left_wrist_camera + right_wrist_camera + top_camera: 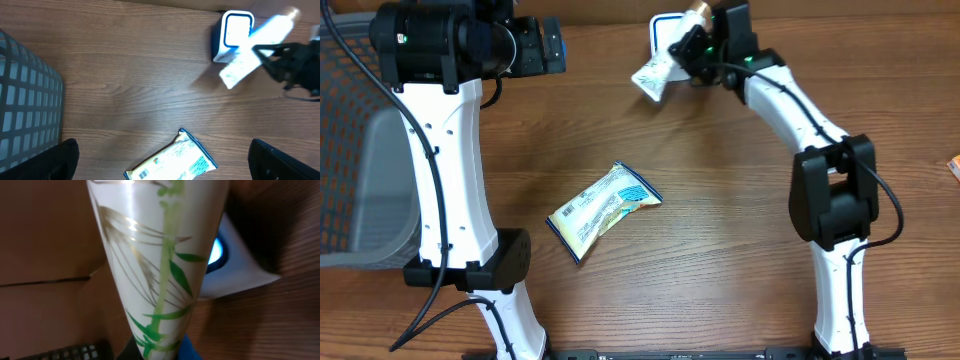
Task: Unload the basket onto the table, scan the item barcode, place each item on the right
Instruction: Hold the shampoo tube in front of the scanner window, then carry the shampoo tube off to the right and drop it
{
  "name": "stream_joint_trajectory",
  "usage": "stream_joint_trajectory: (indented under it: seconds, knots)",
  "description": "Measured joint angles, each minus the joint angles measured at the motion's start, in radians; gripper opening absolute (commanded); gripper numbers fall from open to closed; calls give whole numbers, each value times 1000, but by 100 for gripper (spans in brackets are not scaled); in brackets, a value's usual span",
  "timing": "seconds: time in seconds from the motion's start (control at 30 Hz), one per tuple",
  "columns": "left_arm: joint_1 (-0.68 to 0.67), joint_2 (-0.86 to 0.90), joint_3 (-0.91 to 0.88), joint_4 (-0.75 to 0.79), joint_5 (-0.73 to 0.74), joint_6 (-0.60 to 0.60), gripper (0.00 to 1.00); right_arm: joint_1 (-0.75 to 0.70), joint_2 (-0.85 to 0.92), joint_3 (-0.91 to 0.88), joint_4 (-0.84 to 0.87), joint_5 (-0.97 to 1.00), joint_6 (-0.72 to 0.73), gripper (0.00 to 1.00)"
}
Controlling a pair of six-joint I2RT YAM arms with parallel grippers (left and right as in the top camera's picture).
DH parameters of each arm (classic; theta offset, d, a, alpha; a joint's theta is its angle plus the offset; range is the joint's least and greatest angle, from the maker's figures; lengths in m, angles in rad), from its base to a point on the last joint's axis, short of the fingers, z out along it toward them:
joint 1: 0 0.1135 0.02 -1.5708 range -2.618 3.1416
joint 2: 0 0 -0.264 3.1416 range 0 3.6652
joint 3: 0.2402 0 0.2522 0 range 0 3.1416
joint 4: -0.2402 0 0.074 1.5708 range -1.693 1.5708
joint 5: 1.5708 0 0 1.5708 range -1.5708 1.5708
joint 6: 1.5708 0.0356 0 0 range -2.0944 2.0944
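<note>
Clearly a tight pinch by the right gripper (692, 46) on the white tube (649, 76), jaws drawn close on its body. Holds it clear of the table (740, 180), slanted, crimped end low and toward the table's middle, cap end high by the far edge. Printed with green leaves and gold strokes on the side facing the wrist camera; no barcode to be made out there. Just behind the tube, the scanner (663, 27), white-cased with a blue-lit window, partly covered by the tube from above.

Farther out, at the far left, the left gripper (552, 45), spread wide and empty, hovering well apart from everything. Toward the middle of the table, a snack packet (603, 210) lying flat, with nothing touching it. At the left edge, a grey basket (350, 150).

Judged as the presenting step: item lifted and brought before the scanner window, with no visible sign of a completed scan. Next calls for carrying the tube away from the scanner to the right side of the table and letting it go. Cannot tell the code's facing from these views.
</note>
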Motion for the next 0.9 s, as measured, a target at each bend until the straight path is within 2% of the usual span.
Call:
stream_joint_trajectory:
  seconds: [0.2, 0.37, 0.53, 0.73, 0.9]
  knots:
    - [0, 0, 0, 0, 0, 0, 100, -92, -2, 101, -55, -37, -40, 4]
    - [0, 0, 0, 0, 0, 0, 100, -150, -15, 107, -95, -53, -53, 4]
    - [0, 0, 0, 0, 0, 0, 100, -267, -40, 109, -315, -36, -63, 4]
    - [0, 0, 0, 0, 0, 0, 99, -587, -57, 113, -611, 91, -118, 4]
    - [0, 0, 0, 0, 0, 0, 100, -864, -58, 113, -715, 233, -256, 10]
